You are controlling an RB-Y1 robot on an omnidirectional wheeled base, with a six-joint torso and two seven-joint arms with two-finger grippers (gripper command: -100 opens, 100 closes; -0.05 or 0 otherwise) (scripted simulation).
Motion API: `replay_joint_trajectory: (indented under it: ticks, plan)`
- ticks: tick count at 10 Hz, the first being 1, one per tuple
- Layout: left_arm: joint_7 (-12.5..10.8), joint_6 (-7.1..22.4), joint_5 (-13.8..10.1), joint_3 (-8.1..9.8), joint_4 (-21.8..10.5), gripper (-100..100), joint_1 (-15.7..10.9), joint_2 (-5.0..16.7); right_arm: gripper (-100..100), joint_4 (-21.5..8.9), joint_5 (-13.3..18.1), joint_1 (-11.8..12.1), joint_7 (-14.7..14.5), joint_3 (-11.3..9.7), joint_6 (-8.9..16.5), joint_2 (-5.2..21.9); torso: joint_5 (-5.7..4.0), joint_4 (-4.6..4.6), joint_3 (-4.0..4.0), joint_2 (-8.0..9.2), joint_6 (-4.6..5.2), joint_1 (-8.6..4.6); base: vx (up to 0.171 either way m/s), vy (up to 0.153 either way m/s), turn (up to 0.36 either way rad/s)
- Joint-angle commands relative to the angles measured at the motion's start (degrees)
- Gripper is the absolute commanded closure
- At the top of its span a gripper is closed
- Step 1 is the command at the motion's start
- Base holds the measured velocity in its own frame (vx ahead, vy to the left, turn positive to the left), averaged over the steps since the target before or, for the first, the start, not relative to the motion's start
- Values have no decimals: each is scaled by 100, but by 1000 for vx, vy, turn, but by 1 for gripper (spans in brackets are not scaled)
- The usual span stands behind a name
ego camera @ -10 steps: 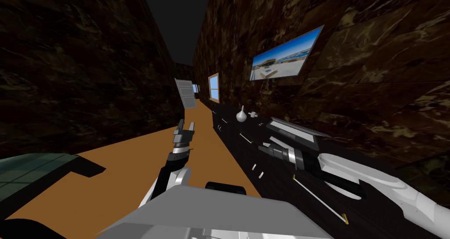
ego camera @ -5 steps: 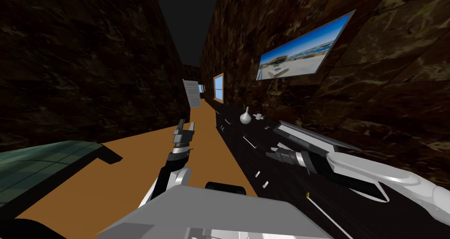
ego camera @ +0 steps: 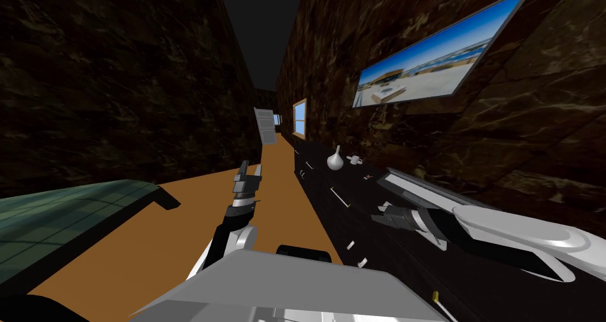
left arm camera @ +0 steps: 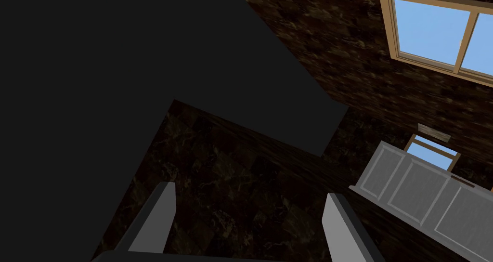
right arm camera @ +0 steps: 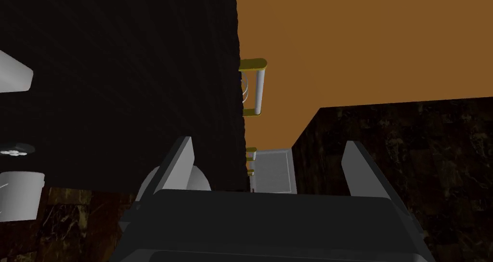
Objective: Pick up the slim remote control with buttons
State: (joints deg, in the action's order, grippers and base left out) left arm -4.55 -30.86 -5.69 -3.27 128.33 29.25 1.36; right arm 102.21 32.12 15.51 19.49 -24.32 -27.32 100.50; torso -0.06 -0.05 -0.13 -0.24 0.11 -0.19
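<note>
A long black cabinet [ego camera: 355, 218] runs along the wall on my right. On its top lie a flat grey slab with a dark face [ego camera: 414, 188], a white vase [ego camera: 335, 158], a small white piece [ego camera: 355, 160] and a tiny red-and-white item [ego camera: 367, 177]. I cannot tell which of these is the slim remote. My right gripper [ego camera: 383, 213] reaches out over the cabinet top beside the slab, open and empty; its wrist view [right arm camera: 269, 167] looks across the black top [right arm camera: 120, 81] to its edge. My left gripper [ego camera: 249, 174] stands upright over the floor, open [left arm camera: 250, 211] and empty.
Drawer handles [right arm camera: 255, 85] line the cabinet front above the orange floor [ego camera: 177, 229]. A dark green table [ego camera: 65, 212] stands at my left. White shapes [right arm camera: 14, 76] and a dark disc with white dots [right arm camera: 14, 150] sit at the wrist view's side. A white door [ego camera: 266, 126] stands open far down the corridor.
My view has shifted: the cabinet, the wall picture and the green table have all drawn nearer. My right arm stays stretched over the cabinet top. The left arm has not moved.
</note>
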Motion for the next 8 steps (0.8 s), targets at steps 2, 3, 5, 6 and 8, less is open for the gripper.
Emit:
replay_joint_trajectory:
  ticks: [2,3,5,6,8]
  plan:
    - [0,0,0,0,0,0,-1,0,-100,-195,198,92,36,-175,-76,316,0,-1,-1,-3,-3,-4,66,-55,129]
    - [0,0,0,0,0,0,0,0,-100,-303,385,137,138,-353,-99,526,-1,0,-1,-1,-1,-3,61,-64,153]
    - [0,0,0,0,0,0,0,0,-100,-398,564,188,237,-530,-122,802,-1,1,2,4,-1,-1,47,-62,138]
    - [0,0,0,0,0,0,-1,0,-100,-398,564,188,237,-530,-122,802,-2,1,2,4,-2,-6,45,-53,111]
    - [0,0,0,0,0,0,0,0,-100,-551,890,307,418,-875,-174,1178,1,1,2,3,-2,2,67,-68,182]
